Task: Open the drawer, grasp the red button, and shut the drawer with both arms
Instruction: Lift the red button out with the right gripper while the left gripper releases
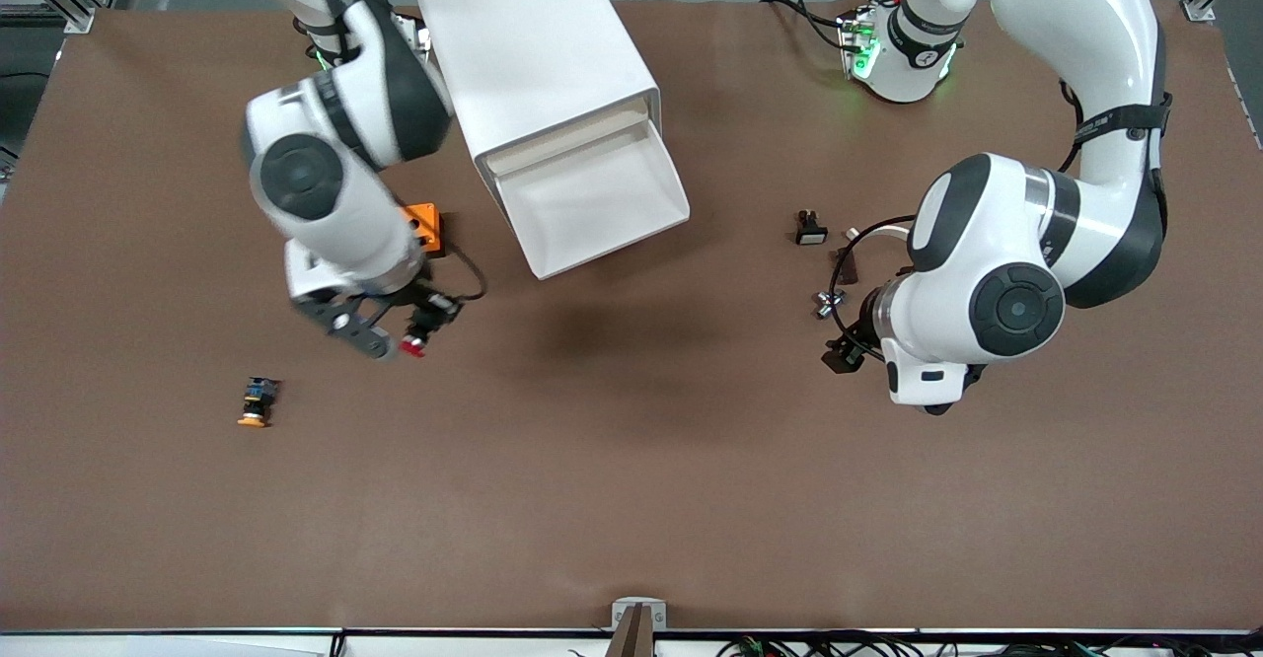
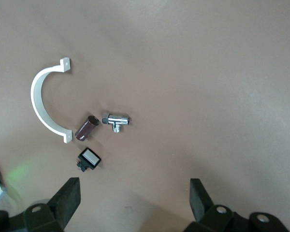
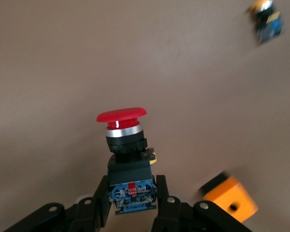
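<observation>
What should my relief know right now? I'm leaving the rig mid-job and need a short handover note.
Right gripper: shut on the red button, up over the table near the orange block.
Left gripper: open, empty, waiting over small parts at its end of the table.
Drawer: open, nothing visible in it.
Done: drawer opened, button grabbed.
Left: close the drawer.

White arms (image 1: 335, 193), black joint bands, round grey caps, black cables

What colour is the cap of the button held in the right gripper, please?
Red: the button in the right gripper has a red cap, clearest in the right wrist view.
</observation>
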You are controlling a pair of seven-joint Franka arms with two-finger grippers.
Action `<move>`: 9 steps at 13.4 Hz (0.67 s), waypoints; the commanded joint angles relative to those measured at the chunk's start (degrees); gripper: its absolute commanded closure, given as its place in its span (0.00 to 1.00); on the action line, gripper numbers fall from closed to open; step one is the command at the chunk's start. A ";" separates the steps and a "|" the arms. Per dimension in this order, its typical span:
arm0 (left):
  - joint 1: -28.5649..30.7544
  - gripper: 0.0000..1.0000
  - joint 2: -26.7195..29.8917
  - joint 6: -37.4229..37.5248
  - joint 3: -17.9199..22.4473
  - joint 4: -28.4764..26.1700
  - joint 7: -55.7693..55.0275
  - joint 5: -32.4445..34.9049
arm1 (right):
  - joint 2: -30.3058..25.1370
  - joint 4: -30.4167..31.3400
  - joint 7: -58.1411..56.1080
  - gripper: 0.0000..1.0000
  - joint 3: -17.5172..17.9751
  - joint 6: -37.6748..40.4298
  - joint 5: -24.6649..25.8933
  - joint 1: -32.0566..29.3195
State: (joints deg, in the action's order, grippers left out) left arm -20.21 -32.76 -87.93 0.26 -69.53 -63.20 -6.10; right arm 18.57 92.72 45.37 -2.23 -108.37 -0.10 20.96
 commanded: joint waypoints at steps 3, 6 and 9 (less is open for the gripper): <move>-2.63 0.01 0.42 -4.51 -0.61 -1.49 6.24 1.35 | 6.64 -0.52 -22.30 0.98 1.08 -4.03 -1.57 -11.63; -6.49 0.01 -2.03 -10.75 -2.10 -2.19 7.83 1.53 | 12.61 -0.43 -29.44 0.98 1.08 -10.27 -1.49 -15.07; -10.19 0.01 -5.02 -15.76 -2.89 -2.37 9.84 0.65 | 16.58 -0.35 -33.84 0.97 1.08 -14.05 -1.49 -17.53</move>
State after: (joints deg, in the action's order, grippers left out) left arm -28.86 -36.20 -100.71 -2.09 -71.80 -55.71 -5.96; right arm 33.31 93.15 14.80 -2.15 -121.03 -0.95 5.60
